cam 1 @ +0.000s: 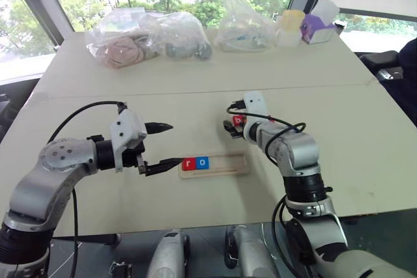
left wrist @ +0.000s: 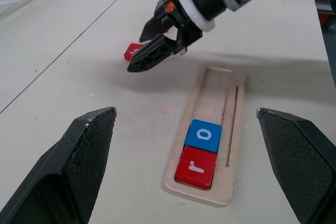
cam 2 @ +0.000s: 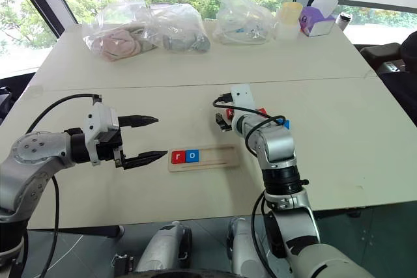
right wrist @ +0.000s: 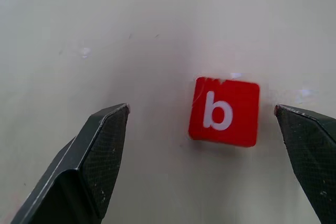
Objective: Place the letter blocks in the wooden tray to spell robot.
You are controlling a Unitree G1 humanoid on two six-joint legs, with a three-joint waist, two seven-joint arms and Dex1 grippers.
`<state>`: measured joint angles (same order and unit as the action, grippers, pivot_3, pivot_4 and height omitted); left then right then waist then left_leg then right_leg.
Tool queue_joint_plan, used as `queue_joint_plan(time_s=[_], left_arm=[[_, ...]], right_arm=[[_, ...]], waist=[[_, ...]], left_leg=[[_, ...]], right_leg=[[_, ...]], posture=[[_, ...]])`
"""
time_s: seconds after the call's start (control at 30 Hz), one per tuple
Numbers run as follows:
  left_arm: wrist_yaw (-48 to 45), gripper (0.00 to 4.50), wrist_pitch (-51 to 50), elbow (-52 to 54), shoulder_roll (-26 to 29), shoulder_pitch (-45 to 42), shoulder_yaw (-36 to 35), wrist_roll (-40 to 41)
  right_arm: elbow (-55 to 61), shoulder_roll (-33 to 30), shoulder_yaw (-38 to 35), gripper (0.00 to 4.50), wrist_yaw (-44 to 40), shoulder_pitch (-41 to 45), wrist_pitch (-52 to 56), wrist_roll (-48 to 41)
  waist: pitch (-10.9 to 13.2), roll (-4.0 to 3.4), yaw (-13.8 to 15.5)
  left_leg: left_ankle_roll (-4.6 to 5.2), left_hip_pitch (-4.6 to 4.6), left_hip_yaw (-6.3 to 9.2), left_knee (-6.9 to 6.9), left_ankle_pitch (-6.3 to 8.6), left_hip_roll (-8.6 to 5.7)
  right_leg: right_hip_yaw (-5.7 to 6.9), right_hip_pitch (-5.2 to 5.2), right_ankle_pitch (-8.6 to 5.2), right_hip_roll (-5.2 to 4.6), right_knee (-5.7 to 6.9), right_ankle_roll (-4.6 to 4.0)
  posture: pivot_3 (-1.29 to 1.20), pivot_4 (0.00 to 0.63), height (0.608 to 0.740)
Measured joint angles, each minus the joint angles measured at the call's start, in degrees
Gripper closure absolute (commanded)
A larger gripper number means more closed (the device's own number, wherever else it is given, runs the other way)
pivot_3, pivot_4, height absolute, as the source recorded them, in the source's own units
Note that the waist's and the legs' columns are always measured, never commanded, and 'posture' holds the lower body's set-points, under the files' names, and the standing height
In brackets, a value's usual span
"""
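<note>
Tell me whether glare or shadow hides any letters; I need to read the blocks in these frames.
Right wrist view: the red b block reads crisply, with only a small glint on its far edge. Left wrist view: the red r block and blue o block in the wooden tray carry soft sheen but stay legible; the right gripper casts a broad soft shadow past the tray's far end.

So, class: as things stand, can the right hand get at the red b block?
Probably yes: the right hand is open, with the red b block lying flat on bare table between its fingers.

Beige table point(cam 1: 98, 83): wooden tray point(cam 1: 225, 167), bags point(cam 1: 146, 37), perhaps cups point(cam 1: 290, 27).
</note>
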<state>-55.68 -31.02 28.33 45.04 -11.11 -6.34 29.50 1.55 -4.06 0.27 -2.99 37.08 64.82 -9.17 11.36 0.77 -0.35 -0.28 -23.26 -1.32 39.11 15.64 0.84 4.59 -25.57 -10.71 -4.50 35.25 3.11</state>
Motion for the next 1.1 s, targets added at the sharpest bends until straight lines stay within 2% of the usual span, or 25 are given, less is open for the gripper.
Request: queue_joint_plan(time_s=[0.27,0.33,0.37,0.4,0.53,0.73,0.9,0.97,1.1], left_arm=[[0.9,0.03,0.1,0.0,0.0,0.0,0.4,-0.2],[1.2,0.0,0.2,0.0,0.0,0.0,0.5,-0.3],[1.3,0.0,0.4,0.0,0.0,0.0,0.6,-0.3],[1.3,0.0,0.4,0.0,0.0,0.0,0.6,-0.3],[2.1,0.0,0.4,0.0,-0.1,0.0,0.8,-0.3],[2.3,0.0,0.9,0.1,-0.2,-0.1,1.4,-0.7],[2.2,0.0,1.3,-0.1,-0.4,-0.3,2.5,-0.7],[2.1,0.0,1.4,-0.1,-0.4,-0.3,2.9,-0.7],[1.7,0.0,1.9,-0.4,-0.7,-0.5,3.3,-0.7]], right_arm=[[-5.4,6.2,-3.9,0.0,6.2,3.0,-1.6,1.1],[-5.8,6.4,-4.1,0.56,6.6,3.1,-1.6,1.2],[-6.2,6.3,-4.1,1.16,6.8,3.2,-1.7,1.6],[-6.3,6.3,-4.1,1.36,6.9,3.2,-1.8,1.6],[-6.6,5.8,-3.9,3.29,6.8,3.2,-2.2,2.3],[-3.9,1.5,-0.1,3.34,3.5,1.9,-0.8,2.7],[9.1,-5.9,-0.1,3.34,-1.4,-1.8,11.5,-0.2],[16.3,-9.9,-2.1,3.34,-3.0,-3.5,17.6,-1.3],[28.2,-13.5,-6.2,3.34,-4.3,-8.6,25.2,-2.8]], waist=[[0.0,0.01,-0.6],[-0.1,0.01,-0.6],[-0.1,0.03,-0.6],[-0.1,0.03,-0.6],[-0.1,0.02,-0.9],[-0.1,0.01,-0.6],[-0.1,-0.03,-0.2],[-0.1,-0.03,-0.2],[-0.1,0.0,-0.2]], left_leg=[[0.0,0.16,0.04,0.0,0.0,0.08],[0.0,0.22,0.07,0.0,0.0,0.09],[0.0,0.23,0.08,0.01,0.0,0.09],[0.0,0.23,0.09,0.0,0.0,0.09],[0.0,0.26,0.08,-0.05,0.0,0.1],[0.0,0.25,0.11,-0.14,0.0,0.11],[0.0,-0.09,0.11,-0.11,0.0,0.05],[0.01,-0.16,0.08,-0.11,0.01,0.01],[0.01,-0.15,0.07,-0.17,0.01,0.05]], right_leg=[[-0.02,0.11,-0.13,0.0,0.01,-0.13],[-0.03,0.15,-0.2,-0.01,0.0,-0.07],[-0.03,0.16,-0.21,-0.02,0.0,-0.07],[-0.03,0.17,-0.21,-0.02,0.0,-0.07],[-0.05,0.14,-0.21,-0.01,0.0,-0.07],[-0.04,0.13,-0.23,0.02,0.0,-0.05],[-0.04,-0.08,-0.22,-0.13,-0.15,-0.04],[-0.06,-0.15,-0.2,-0.17,-0.16,-0.04],[-0.03,-0.19,-0.29,-0.08,-0.14,0.07]], posture=[[0.0,0.15,0.74],[0.0,0.15,0.74],[0.0,0.15,0.74],[0.0,0.15,0.74],[0.0,0.15,0.74],[0.0,0.15,0.74],[0.0,0.15,0.74],[0.0,0.15,0.74],[0.0,0.15,0.74]])
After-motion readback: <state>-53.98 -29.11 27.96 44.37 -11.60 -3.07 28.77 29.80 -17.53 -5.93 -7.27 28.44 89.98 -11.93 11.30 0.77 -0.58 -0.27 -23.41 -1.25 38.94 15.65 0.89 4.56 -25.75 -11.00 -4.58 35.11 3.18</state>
